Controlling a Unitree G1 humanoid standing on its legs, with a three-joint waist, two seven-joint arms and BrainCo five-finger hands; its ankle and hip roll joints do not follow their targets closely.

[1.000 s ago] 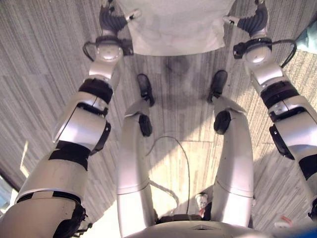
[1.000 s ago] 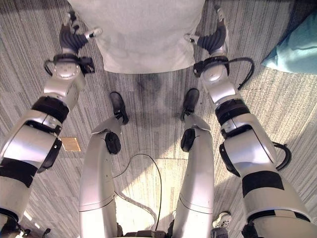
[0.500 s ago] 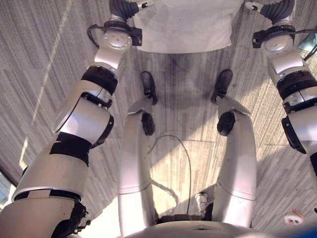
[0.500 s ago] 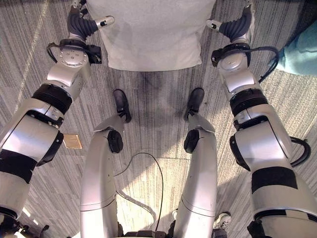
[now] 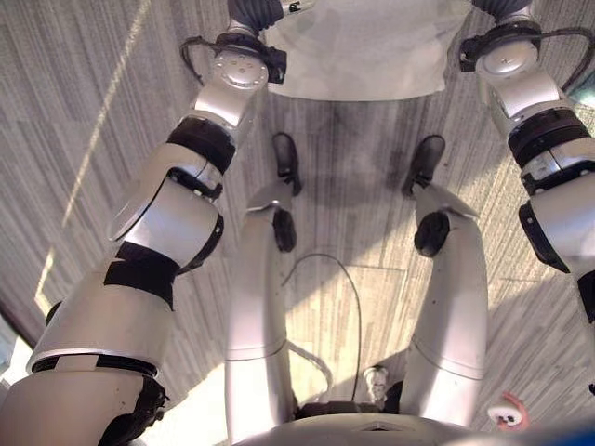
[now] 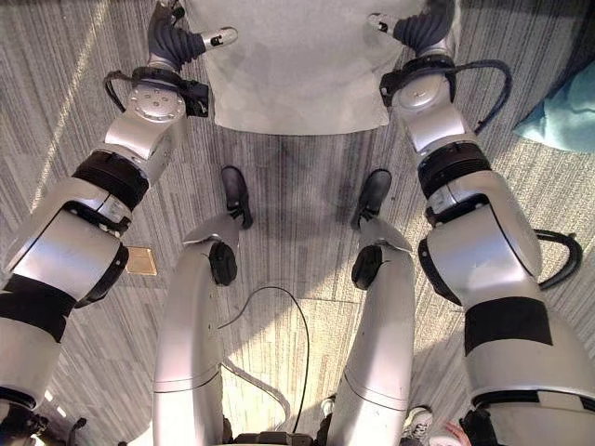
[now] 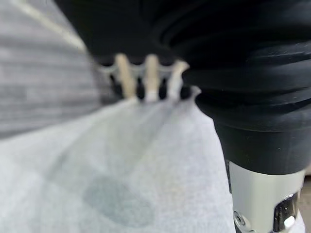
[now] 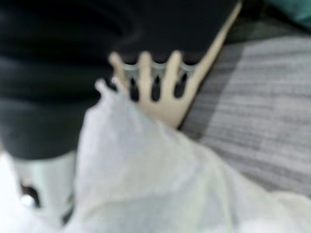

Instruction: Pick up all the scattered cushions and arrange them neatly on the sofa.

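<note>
Both silver-grey arms reach forward and away from the body, roughly parallel, elbows slightly bent, with the dark ribbed wrist covers at the far end. The left hand (image 6: pixel 181 42) is open at one side edge of the pale cushion (image 6: pixel 297 65), its thumb lying on top of the fabric while its fingers (image 7: pixel 146 80) are spread at the edge. The right hand (image 6: pixel 418 28) mirrors it on the opposite edge, thumb over the cloth and fingers (image 8: pixel 160 87) spread at its edge.
</note>
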